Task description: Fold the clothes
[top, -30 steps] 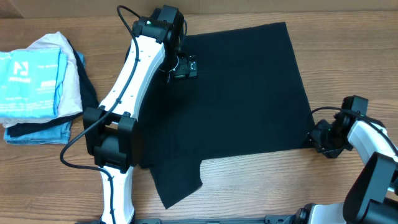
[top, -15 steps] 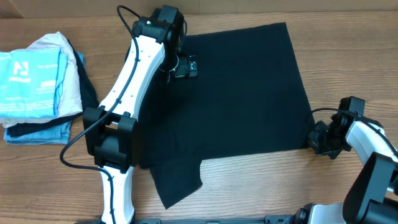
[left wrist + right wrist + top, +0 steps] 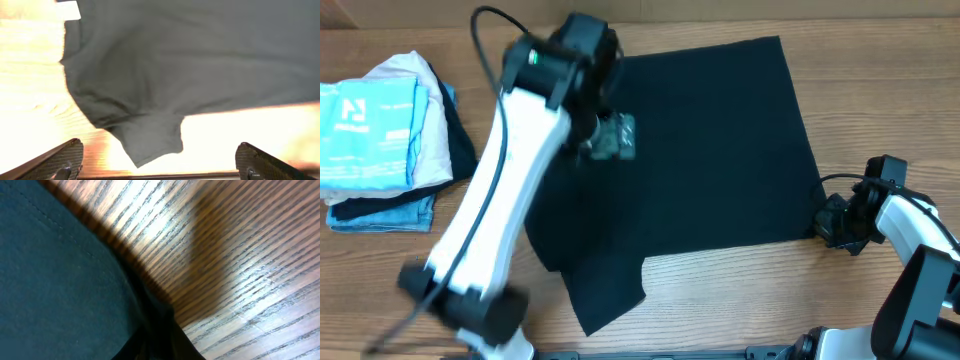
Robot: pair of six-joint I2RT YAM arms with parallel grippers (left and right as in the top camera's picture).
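the black t-shirt (image 3: 710,160), matte cloth, lies flat on the middle of the worktop (image 3: 880,90), with bare wood grain along its right and near edges. the left tool (image 3: 615,138) hangs wide open above its upper left part. the right tool (image 3: 832,226) pinches its lower right corner. the white print on the folded pile (image 3: 375,130) at left is unreadable.

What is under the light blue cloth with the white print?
A pale pink cloth peeks out beneath the light blue cloth, then a dark cloth and a blue cloth lower down. Their middles are covered.
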